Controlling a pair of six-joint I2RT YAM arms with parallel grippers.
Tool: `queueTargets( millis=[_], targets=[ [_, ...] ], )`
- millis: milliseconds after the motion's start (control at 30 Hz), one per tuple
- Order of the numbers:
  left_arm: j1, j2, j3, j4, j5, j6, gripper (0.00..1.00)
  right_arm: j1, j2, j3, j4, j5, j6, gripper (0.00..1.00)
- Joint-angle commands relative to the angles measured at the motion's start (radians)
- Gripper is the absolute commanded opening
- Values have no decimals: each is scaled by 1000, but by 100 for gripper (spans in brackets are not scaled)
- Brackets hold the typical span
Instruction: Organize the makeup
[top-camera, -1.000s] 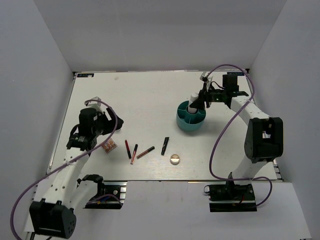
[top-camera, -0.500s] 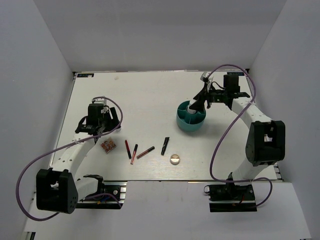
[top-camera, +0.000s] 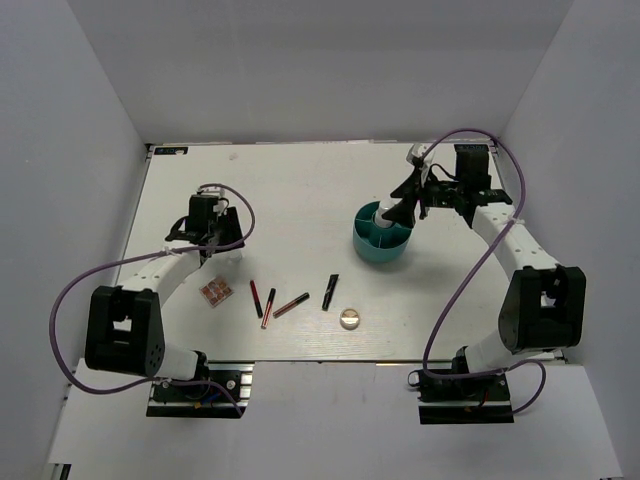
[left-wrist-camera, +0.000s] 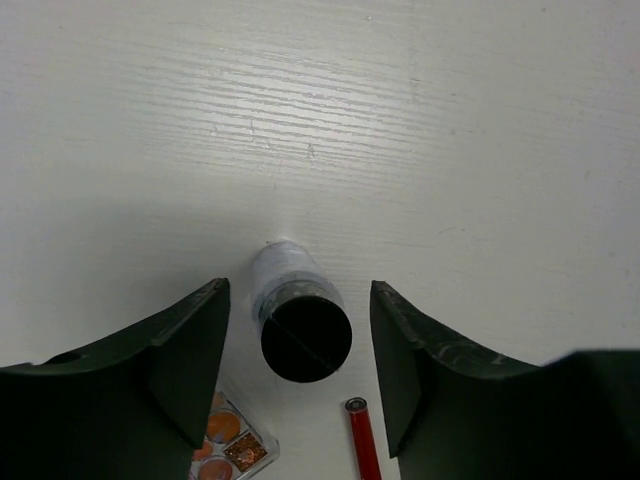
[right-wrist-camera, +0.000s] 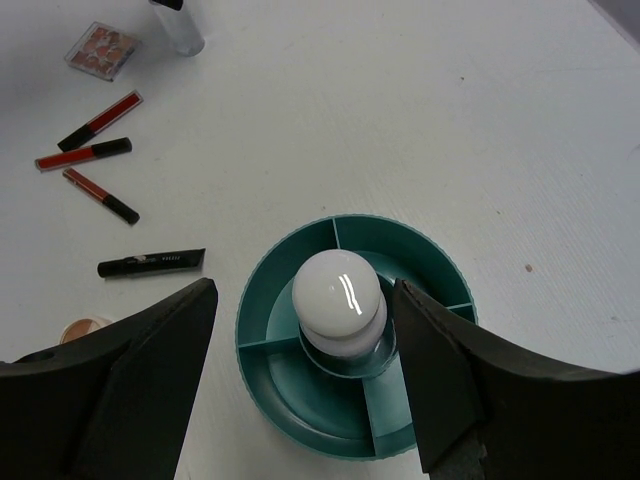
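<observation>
Looking through the left wrist camera, I see my left pincer (left-wrist-camera: 300, 292) spread wide open. A small bottle with a black top (left-wrist-camera: 303, 330) stands upright right between its two fingers (left-wrist-camera: 180, 350). There is a gap on each side of it, so the fingers do not touch it. The little square palette (left-wrist-camera: 232, 448) lies flat on the table just beside one finger, close to the small bottle.

My right pincer (right-wrist-camera: 302, 292) is spread wide open too, and it grips nothing. It hangs over the teal cup (right-wrist-camera: 262, 372). The white bottle (right-wrist-camera: 340, 298) with the round top stands upright in the middle hole of the cup. It sits right between the two fingers, and they do not touch it.

From the top camera I see the other makeup lying flat on the white table (top-camera: 300, 190), between the two arms and nearer to me than both pincers. Three red sticks (top-camera: 268, 307) lie close together just to the right of the palette. A black stick (top-camera: 330, 291) lies a bit further right. The round compact (top-camera: 349, 318) sits near the black stick, on the side closer to me. These things are well apart from the right pincer and the cup.
</observation>
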Motion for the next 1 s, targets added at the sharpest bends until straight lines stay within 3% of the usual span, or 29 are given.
queueTargets(
  millis=[0,133,233,433,567,700,833,967],
  targets=[
    [-6,6,38,5,-16,19,66,-13,-39,-11,-23,-20,-14,76],
    [-6,8,39,-5,-7,19,45,-19,-59,-17,-22,-20,0,76],
    [-6,-3,38,-16,9,17,35,-23,-67,-17,-19,-18,12,76],
    [-15,-78,44,-9,149,11,24,-33,-96,-28,-10,-10,29,76],
    [-25,-109,76,40,332,-18,21,-40,-118,-42,21,11,67,75],
    [-58,-61,144,90,514,-72,19,-37,-153,-74,69,57,130,68],
    [-105,-14,232,195,588,-161,18,-42,-183,-102,95,88,146,64],
    [-166,80,335,254,623,-225,19,-39,-211,-123,98,105,147,73]
  ],
)
